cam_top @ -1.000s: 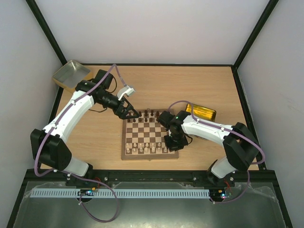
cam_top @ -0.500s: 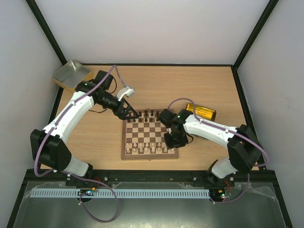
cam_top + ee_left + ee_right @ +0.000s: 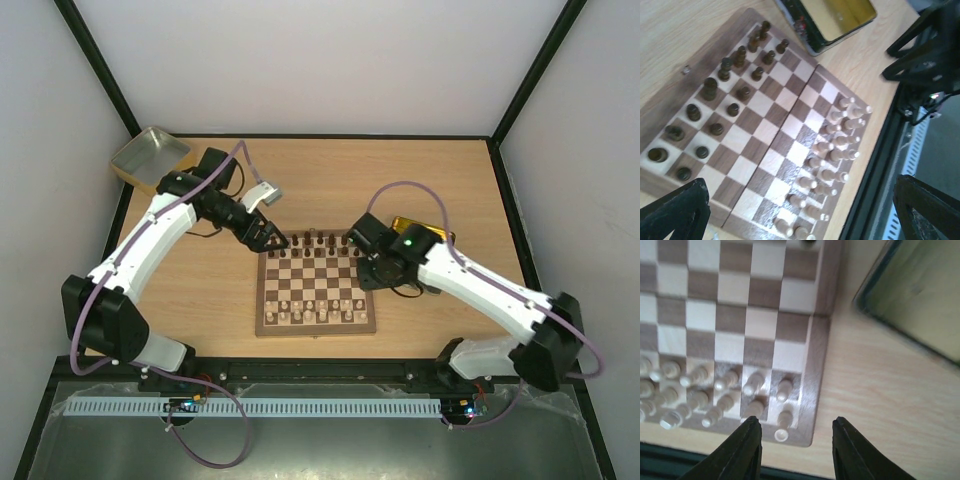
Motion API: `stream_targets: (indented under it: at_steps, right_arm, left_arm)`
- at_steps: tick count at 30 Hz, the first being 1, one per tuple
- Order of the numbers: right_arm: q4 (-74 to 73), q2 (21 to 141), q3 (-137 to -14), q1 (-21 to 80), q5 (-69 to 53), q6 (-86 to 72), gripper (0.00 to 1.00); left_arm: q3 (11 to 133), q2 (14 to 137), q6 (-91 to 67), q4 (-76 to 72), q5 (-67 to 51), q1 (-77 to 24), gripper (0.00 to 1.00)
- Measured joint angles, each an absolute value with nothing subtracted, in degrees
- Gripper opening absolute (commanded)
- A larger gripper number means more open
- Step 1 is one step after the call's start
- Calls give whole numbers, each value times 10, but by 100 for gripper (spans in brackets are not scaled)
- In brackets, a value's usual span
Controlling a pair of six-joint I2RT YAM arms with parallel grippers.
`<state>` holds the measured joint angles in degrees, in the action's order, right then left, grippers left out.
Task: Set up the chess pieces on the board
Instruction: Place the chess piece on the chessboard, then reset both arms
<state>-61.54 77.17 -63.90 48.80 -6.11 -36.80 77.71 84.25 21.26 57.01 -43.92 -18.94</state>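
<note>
**Both pincers open over a set board**

Top view: The board (image 3: pixel 316 285) is seen lying square near the near edge of the table (image 3: pixel 330 180), with bare wood beyond it and at its left. The chess pieces (image 3: pixel 310 312) are ranged along its two near rows, and the dark chessmen (image 3: pixel 315 243) along the two far rows. One gold tin (image 3: pixel 150 155) is set in the far left corner of the table. A second tin (image 3: pixel 428 236) is partly covered by the right arm (image 3: pixel 480 290), near the board's far right corner. The left pincer (image 3: pixel 278 240) is poised over the board's far left corner.

Left wrist view: The fingers are spread wide, with nothing gripped. The second tin's gold inner floor is shown just past the board's corner.

Right wrist view: The right pincer (image 3: pixel 796 425) is parted and grips nothing, above the board's near right corner. The board's edge is separated from the blurred tin by a strip of table.
</note>
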Motion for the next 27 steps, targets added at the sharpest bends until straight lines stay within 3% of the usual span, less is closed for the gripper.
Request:
stream_targets:
  at_steps: [10,18,27]
  right_arm:
    - [-520,645,-581,488,47,-386,40]
    - [-415,600,-499,488,53,-362,74]
    - [-356,574,-498,489,53,-338,75]
  left_arm:
    - [704,784,205,543,-286,-194,99]
    - [626,717,190,522,-216,-216,99]
    - [608,689,159,486,-205,-220,99]
